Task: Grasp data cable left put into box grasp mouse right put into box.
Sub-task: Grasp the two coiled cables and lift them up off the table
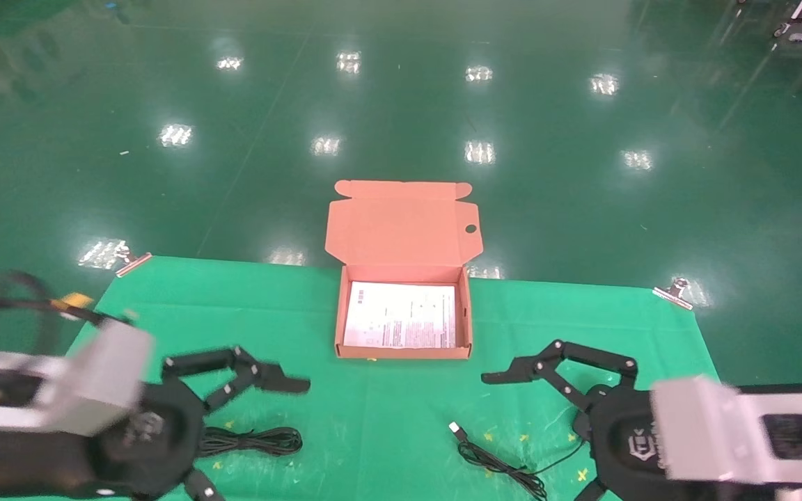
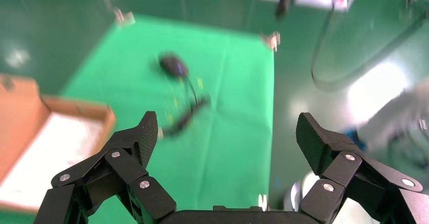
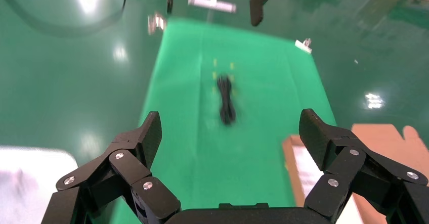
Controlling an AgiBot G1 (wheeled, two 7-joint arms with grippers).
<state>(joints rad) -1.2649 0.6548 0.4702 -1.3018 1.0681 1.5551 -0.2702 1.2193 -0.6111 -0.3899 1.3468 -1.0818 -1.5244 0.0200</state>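
We log both arms low at the bottom of the head view, neither carrying anything. The left gripper [image 1: 234,424] sits at lower left with its fingers spread wide; the right gripper [image 1: 547,438] at lower right is likewise spread and empty.

The data cable [image 1: 251,441] lies on the green mat [image 1: 387,424] at lower left, a long oval bundle with its long axis running left to right in the frame. It sits just beside and partly under the left gripper, between the two spread fingers, so we judge the left arm far the nearer tool.

The mouse [image 2: 173,64] is partly hidden behind the right gripper in the head view; we see it whole only in the left wrist view, with its cord trailing off. Its USB plug [image 1: 455,429] shows bottom centre-right in the head view.

The box [image 1: 403,353] stands open at frame centre, lid flap raised, leaflet [image 1: 401,315] inside, up-frame of both items.

We judge the next move a long descent, fingers straddling the bundle across its short axis.
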